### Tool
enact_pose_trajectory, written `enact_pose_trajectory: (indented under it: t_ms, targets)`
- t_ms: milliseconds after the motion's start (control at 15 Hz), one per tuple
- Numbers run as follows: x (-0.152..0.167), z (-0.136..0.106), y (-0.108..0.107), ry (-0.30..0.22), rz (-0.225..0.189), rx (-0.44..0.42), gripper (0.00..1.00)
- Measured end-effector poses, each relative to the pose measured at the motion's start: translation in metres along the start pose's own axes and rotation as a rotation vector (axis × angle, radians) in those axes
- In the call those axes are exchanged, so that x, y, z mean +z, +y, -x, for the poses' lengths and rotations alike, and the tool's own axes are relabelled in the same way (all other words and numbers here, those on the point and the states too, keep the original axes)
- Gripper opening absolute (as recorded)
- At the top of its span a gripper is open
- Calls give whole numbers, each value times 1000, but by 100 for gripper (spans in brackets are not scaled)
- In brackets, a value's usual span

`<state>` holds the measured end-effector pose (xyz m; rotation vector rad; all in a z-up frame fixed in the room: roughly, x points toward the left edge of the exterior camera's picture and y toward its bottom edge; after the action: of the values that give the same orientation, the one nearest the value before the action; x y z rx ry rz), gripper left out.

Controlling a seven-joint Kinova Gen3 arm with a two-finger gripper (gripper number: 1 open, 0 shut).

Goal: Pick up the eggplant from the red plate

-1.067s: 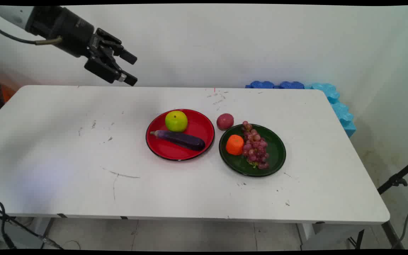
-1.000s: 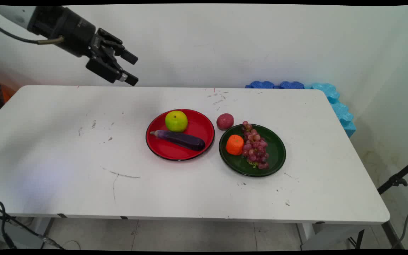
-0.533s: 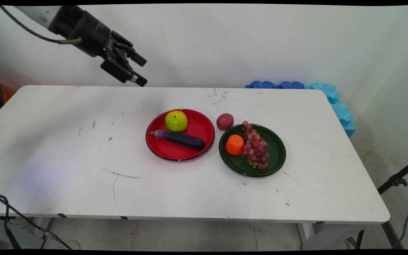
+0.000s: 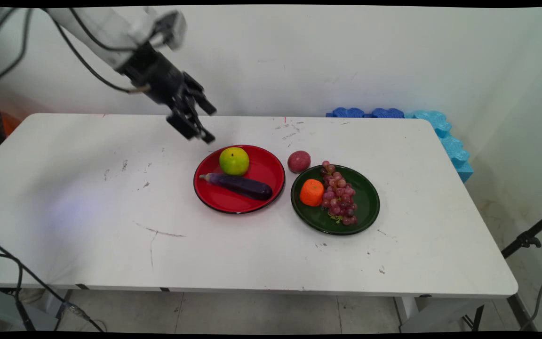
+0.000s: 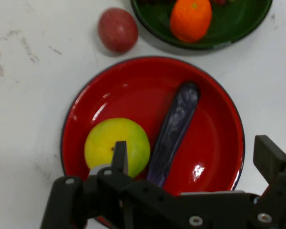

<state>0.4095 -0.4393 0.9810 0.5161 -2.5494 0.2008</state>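
The gripper [image 4: 209, 125] hangs with its fingers spread and empty, above the table [image 4: 87, 197] just beside the red plate [image 5: 214, 143], nearest the green apple [image 4: 234, 160]. The apple and the eggplant [image 4: 240, 185] lie on this plate, untouched. Nothing is lifted.

Fingers [image 5: 119, 155] spread wide above red plate [image 5: 219, 124]. Green apple [image 5: 112, 145] and purple eggplant [image 5: 174, 131] side by side on plate, touching. Reddish potato [image 5: 117, 29] on white surface [image 5: 28, 95], beside green plate [image 5: 238, 26] holding orange [image 5: 190, 19].
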Motion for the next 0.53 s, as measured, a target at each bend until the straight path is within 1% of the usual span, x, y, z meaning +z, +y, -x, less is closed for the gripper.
enact_pose_trajectory:
  t_ms: [267,533]
  targets:
    - [52,-5,-1,-68,60,100,100]
    - [101,-12,-7,-114,108,196,100]
